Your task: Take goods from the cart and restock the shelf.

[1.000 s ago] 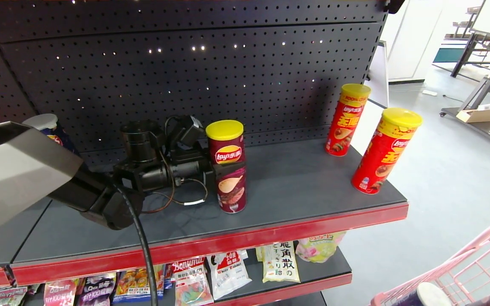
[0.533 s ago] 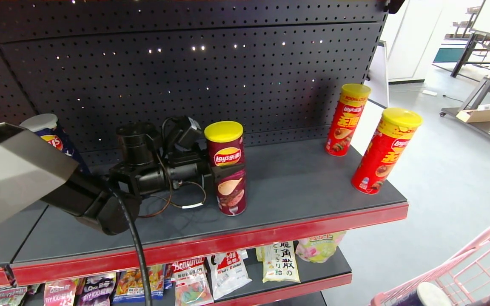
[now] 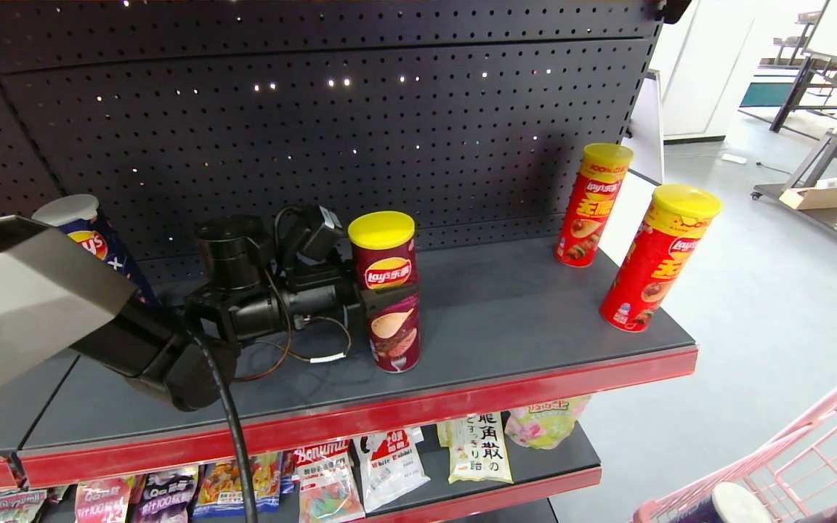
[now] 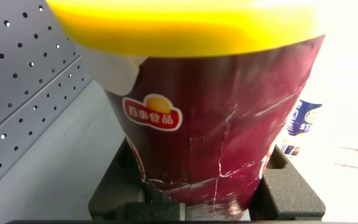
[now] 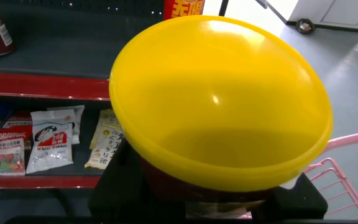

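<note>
Before the shelf: a pink wire cart (image 3: 818,436) stands out from the dark grey shelf board with a red front lip (image 3: 506,319); a white-lidded can (image 3: 734,501) lies inside it
Right gripper (image 5: 207,193): out in front of the shelf; fingers clenched around a yellow-lidded dark can (image 5: 219,99)
Left gripper (image 4: 197,199): over the shelf; fingers grasp the maroon cardboard chip can with yellow plastic lid (image 3: 389,290), upright near the lip
Red yellow-lidded cans: upright at the shelf's right end, one (image 3: 658,258) nearer the lip, one (image 3: 591,205) behind
Blue white-lidded can (image 3: 91,232): the shelf's back left

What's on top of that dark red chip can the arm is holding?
A yellow lid caps the dark red can, sitting flat and closed. It covers the opening, so the contents cannot be seen.
</note>
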{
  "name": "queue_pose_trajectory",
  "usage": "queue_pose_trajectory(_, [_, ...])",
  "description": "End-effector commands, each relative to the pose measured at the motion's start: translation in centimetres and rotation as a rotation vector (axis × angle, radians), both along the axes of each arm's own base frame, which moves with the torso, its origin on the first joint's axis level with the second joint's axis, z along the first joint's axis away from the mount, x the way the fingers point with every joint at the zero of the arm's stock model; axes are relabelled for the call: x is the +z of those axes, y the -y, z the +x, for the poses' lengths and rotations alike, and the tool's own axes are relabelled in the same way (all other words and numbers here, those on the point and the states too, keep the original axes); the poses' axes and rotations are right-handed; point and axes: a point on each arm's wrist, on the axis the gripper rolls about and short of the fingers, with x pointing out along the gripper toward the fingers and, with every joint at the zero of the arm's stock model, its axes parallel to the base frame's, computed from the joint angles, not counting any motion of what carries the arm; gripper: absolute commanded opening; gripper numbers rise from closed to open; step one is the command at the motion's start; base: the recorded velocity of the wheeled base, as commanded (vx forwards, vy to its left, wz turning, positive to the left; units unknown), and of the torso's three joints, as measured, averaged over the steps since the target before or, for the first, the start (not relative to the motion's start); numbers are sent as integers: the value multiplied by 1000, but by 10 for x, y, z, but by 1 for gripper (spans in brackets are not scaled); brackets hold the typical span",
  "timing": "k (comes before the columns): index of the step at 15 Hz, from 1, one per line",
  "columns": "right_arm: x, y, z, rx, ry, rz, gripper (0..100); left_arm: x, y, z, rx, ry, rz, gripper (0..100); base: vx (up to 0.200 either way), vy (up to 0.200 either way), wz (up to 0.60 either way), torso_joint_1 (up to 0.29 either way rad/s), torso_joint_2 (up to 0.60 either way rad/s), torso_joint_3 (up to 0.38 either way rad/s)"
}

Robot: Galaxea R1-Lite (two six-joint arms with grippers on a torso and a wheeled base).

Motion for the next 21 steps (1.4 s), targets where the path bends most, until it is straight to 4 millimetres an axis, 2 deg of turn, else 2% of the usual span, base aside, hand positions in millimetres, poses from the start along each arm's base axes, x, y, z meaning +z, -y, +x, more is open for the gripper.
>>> queue_pose_trajectory(1, [0,0,0,0,3,0,0,-2,1,0,-3,-2,1,0,0,0,0,0,0,0])
queue_pose_trajectory(13, [1,0,0,0,4,0,0,-1,6,-4,11,21,-8,0,0,0,0,0,0,0])
queue_pose_trajectory(21, [0,0,0,-1,0,0,0,-10,3,-15,-33,18,-10,0,0,0,0,0,0,0])
